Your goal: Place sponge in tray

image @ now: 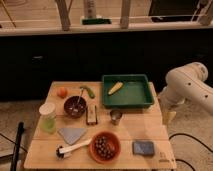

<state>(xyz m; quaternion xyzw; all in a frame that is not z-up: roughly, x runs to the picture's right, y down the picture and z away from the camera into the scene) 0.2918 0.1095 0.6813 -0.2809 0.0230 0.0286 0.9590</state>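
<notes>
The sponge [143,147] is a small flat blue-grey pad lying at the front right of the wooden table [145,127]. The tray [134,96] is a shallow dark-green rectangle at the back right of the table, with a yellow piece of food [115,88] in its left half. My white arm comes in from the right. My gripper [169,117] hangs pointing down just off the table's right edge, beside the tray's front right corner and above and to the right of the sponge. It holds nothing that I can see.
A small metal cup [116,116] stands between tray and sponge. An orange bowl [105,146] of dark round pieces, a white-handled brush [73,148] and a grey triangular cloth [72,134] lie front left. A pale block with dark edges [91,114], dark bowl [75,106] and green cup [48,118] stand mid-left.
</notes>
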